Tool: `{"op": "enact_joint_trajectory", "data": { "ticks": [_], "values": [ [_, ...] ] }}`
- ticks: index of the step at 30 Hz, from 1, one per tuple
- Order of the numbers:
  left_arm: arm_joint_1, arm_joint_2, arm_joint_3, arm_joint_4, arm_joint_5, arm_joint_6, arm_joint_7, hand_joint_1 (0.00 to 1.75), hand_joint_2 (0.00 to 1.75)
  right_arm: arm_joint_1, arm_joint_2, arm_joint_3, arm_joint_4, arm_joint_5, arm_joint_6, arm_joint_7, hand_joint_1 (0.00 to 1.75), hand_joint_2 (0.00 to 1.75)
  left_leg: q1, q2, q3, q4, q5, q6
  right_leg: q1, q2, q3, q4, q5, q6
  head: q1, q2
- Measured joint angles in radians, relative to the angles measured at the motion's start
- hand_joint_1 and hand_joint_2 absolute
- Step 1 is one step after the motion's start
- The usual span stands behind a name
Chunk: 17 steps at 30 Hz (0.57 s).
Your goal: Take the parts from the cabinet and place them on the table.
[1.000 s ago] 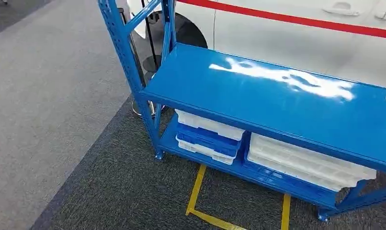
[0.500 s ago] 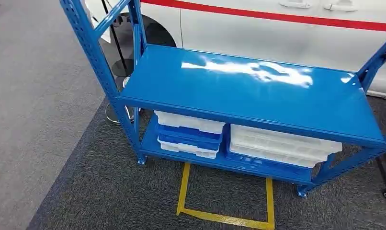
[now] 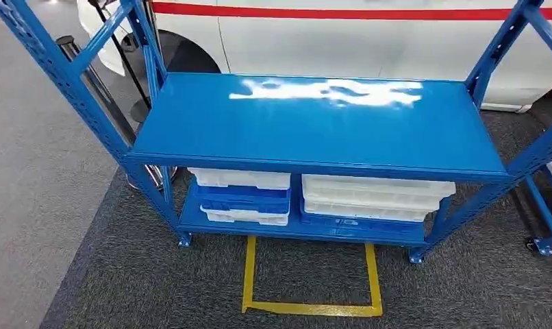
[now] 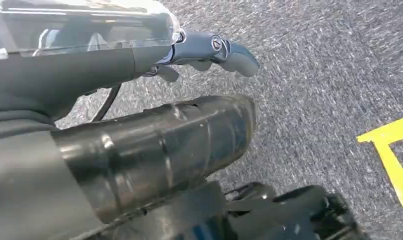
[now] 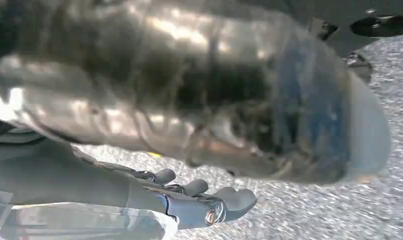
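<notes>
A blue metal cabinet (image 3: pixel 314 123) stands straight ahead in the head view, its broad middle shelf bare and glossy. On its bottom shelf sit two stacks of flat trays: a white-and-blue stack (image 3: pixel 242 195) to the left and a mostly white stack (image 3: pixel 372 195) to the right. What lies inside the trays cannot be made out. My left hand (image 4: pixel 194 50) hangs over the grey carpet with its fingers stretched out and nothing in them. My right hand (image 5: pixel 194 202) hangs the same way, fingers out and holding nothing.
A yellow tape square (image 3: pixel 311 308) marks the carpet just before the cabinet; one corner of it (image 4: pixel 389 150) shows in the left wrist view. A white car with a red stripe (image 3: pixel 328 34) stands behind. A dark post (image 3: pixel 88 75) is at the left, another blue frame (image 3: pixel 547 205) at the right.
The whole head view has swung: the cabinet, first slanted and off to the right, now sits centred and square, and its right posts have come into view. The camera moved, not the things.
</notes>
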Motion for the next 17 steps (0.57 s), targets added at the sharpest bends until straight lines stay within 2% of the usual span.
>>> {"op": "enact_joint_trajectory", "data": {
  "ticks": [1, 2, 3, 4, 5, 6, 9, 13, 14, 17],
  "values": [
    [-0.001, 0.000, 0.000, 0.000, 0.000, 0.000, 0.000, 0.00, 0.00, 0.000, 0.001, 0.000, 0.000, 0.002, 0.000, 0.003, 0.00, 0.00, 0.000, 0.000, 0.041, -0.095, 0.055, 0.005, 0.000, 0.006, 0.003, 0.001, -0.001, 0.001, 0.000, 0.000],
    [0.000, 0.000, 0.000, 0.000, 0.000, 0.000, 0.000, 0.00, 0.00, 0.000, 0.002, 0.000, 0.000, 0.002, 0.000, 0.005, 0.00, 0.00, 0.000, -0.003, 0.079, -0.182, 0.098, 0.010, 0.000, 0.009, 0.004, 0.002, -0.002, 0.004, 0.000, 0.000],
    [0.000, 0.000, 0.001, 0.000, 0.001, 0.000, -0.001, 0.00, 0.00, 0.000, 0.003, 0.000, 0.000, 0.002, 0.000, 0.007, 0.00, 0.00, -0.003, -0.009, 0.094, -0.232, 0.100, 0.015, 0.005, 0.011, 0.002, 0.005, -0.004, 0.008, 0.000, 0.000],
    [-0.003, 0.000, 0.001, 0.000, 0.003, 0.000, -0.001, 0.00, 0.00, -0.001, 0.003, 0.000, 0.000, 0.002, 0.000, 0.009, 0.00, 0.00, -0.004, -0.010, 0.094, -0.244, 0.100, 0.018, 0.008, 0.015, -0.002, 0.009, -0.005, 0.013, 0.000, 0.000],
    [-0.005, 0.000, 0.001, 0.000, 0.003, -0.001, -0.001, 0.00, 0.00, -0.002, 0.003, 0.000, 0.000, 0.002, 0.000, 0.009, 0.00, 0.00, 0.000, -0.010, 0.094, -0.249, 0.105, 0.015, 0.013, 0.014, -0.003, 0.012, -0.011, 0.013, 0.001, 0.000],
    [-0.005, -0.001, 0.001, 0.000, 0.003, -0.001, -0.001, 0.00, 0.00, -0.001, 0.003, 0.000, 0.000, 0.002, 0.000, 0.009, 0.00, 0.00, -0.003, -0.010, 0.095, -0.247, 0.103, 0.014, 0.010, 0.014, -0.002, 0.009, -0.008, -0.002, 0.000, 0.000],
    [-0.003, -0.001, 0.002, 0.000, 0.005, -0.002, -0.001, 0.00, 0.00, 0.000, 0.003, 0.000, 0.000, 0.005, -0.002, 0.016, 0.00, 0.00, -0.008, -0.010, 0.096, -0.246, 0.104, 0.018, 0.007, 0.013, 0.001, 0.005, -0.004, 0.010, 0.001, 0.000],
    [-0.005, -0.001, 0.002, 0.000, 0.005, -0.002, 0.002, 0.00, 0.00, 0.000, 0.003, 0.000, 0.000, 0.014, -0.003, 0.024, 0.00, 0.00, -0.009, -0.010, 0.094, -0.245, 0.104, 0.024, 0.006, 0.013, 0.003, -0.002, 0.000, 0.019, 0.000, 0.000],
    [-0.005, -0.001, 0.002, 0.000, 0.005, -0.002, 0.004, 0.00, 1.75, 0.000, 0.003, 0.000, 0.000, 0.016, -0.003, 0.027, 0.00, 0.00, -0.009, -0.010, 0.094, -0.245, 0.105, 0.025, 0.006, 0.013, 0.003, -0.002, 0.001, 0.020, 0.000, 0.000],
    [-0.005, -0.001, 0.002, 0.000, 0.005, -0.002, 0.005, 0.00, 1.75, -0.001, 0.003, 0.001, 0.000, 0.021, -0.003, 0.034, 0.00, 0.00, -0.010, -0.010, 0.094, -0.245, 0.104, 0.026, 0.005, 0.013, 0.003, -0.003, 0.000, 0.022, 0.000, 0.000]
  ]
}}
